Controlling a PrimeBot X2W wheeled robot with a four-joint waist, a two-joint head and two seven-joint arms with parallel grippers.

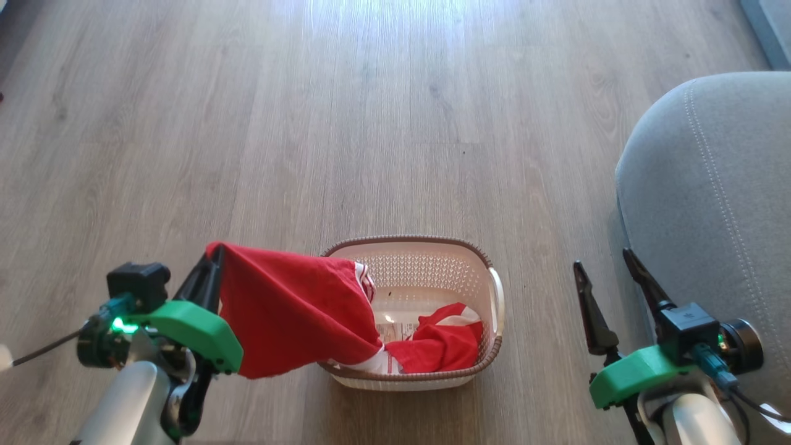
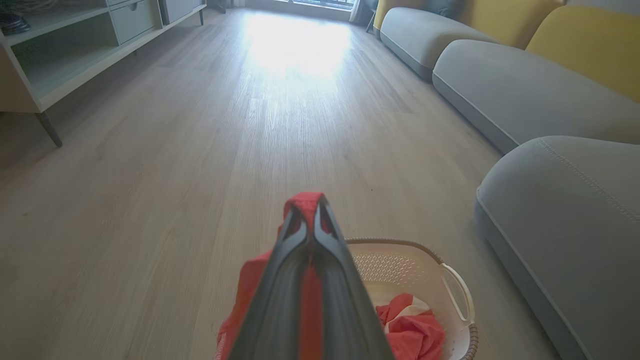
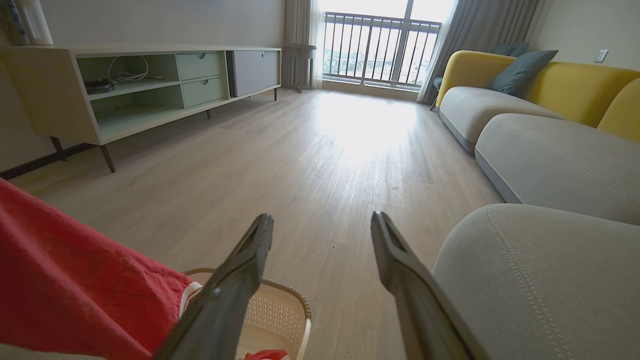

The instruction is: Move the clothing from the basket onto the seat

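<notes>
Left gripper (image 1: 213,256) pinches the clothing (image 1: 290,315), draped over the basket's (image 1: 494,296) left rim, perhaps touching it; right gripper (image 1: 602,259) gapes empty beside the seat's (image 1: 710,185) edge.

Left half of the basket (image 1: 426,269) behind the draped red clothing (image 1: 290,309) — far side of the seat (image 1: 710,185) beyond the head view's right edge

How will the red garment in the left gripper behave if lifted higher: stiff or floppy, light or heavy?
Probably floppy: the red garment sags from the left gripper into the basket. Likely light, since a pinched edge carries it. Its low end may drag on the rim.
</notes>
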